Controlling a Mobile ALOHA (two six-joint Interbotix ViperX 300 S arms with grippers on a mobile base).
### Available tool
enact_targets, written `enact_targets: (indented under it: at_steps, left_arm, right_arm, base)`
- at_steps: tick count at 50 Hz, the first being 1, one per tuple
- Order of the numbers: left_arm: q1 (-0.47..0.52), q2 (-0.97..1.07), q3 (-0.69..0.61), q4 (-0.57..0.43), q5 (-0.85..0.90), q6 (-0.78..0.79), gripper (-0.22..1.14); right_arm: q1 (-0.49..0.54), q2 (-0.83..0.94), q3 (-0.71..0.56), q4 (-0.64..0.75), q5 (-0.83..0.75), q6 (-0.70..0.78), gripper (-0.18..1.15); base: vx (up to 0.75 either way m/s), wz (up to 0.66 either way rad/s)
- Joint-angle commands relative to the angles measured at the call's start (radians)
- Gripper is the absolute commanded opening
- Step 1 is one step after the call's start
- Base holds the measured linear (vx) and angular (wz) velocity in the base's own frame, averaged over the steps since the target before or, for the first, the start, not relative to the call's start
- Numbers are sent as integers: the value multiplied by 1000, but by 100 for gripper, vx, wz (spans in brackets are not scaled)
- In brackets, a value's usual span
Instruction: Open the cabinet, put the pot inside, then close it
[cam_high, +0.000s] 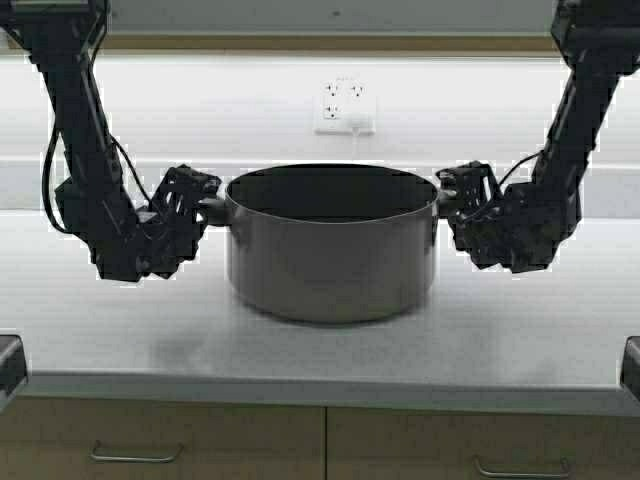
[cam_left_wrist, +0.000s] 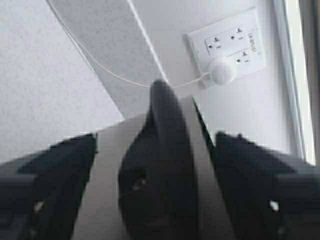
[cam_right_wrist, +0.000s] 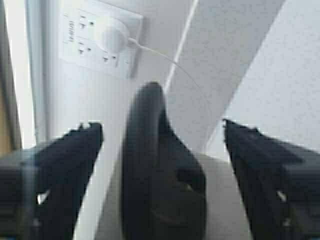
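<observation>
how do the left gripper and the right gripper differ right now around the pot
The left gripper is at the left handle of the pot; the right gripper is at the right handle. The left sits slightly lower than the right. Both are open, fingers straddling a handle without closing on it, and both face inward.

A pale speckled worktop (cam_high: 330, 350) is running beneath a white wall (cam_high: 200, 110). A white plug (cam_high: 358, 124) is sitting in the wall outlet (cam_high: 344, 107). Tan drawers (cam_high: 160, 442) are showing below.

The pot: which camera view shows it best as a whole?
The high view: the whole pot stands on the counter, between the left gripper and the right gripper. Each wrist view shows only one black handle between open fingers, with a strip of grey wall.
</observation>
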Motion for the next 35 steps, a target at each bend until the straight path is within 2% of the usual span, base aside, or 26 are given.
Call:
enact_targets:
  at_steps: [1,5,8,10,14,16,17,18,20,24,26,35]
  left_arm:
    - [2,-21,-3,-2,-3,2,100]
    - [2,-21,0,0,-3,0,91]
    - [2,-26,3,3,2,0,76]
    - [2,-28,6,5,5,-2,58]
    - [2,-32,21,14,5,-2,7]
    - [2,-34,25,14,3,-5,-12]
    - [2,-35,26,17,5,-5,-17]
    - [2,-38,29,18,3,-5,-18]
    - [2,-46,40,25,-3,-5,-13]
    - [2,-67,66,34,-18,-3,6]
    - [2,-83,80,35,-32,-3,10]
    - [2,-149,133,37,-71,-2,1]
  right_arm:
    - [3,-21,-14,17,-28,-2,102]
    - [3,-18,-2,28,-28,2,96]
    - [3,-21,20,37,-28,0,81]
    - [3,-26,34,40,-31,-2,64]
    - [3,-32,66,37,-48,-5,18]
    - [3,-35,84,35,-69,-6,-3]
    - [5,-37,91,38,-81,-5,-9]
    - [5,-37,97,38,-91,-6,-13]
    - [5,-40,110,37,-104,-5,-10]
    - [5,-46,135,35,-127,-3,9]
    - [5,-51,144,34,-149,-3,15]
    - [11,-91,199,14,-216,0,8]
  base:
    - [0,0]
    - [0,0]
    - [0,0]
    - [0,0]
    - [0,0]
    - [0,0]
    - [0,0]
    - [0,0]
    - [0,0]
    - [0,0]
    - [0,-1]
    - [0,-1]
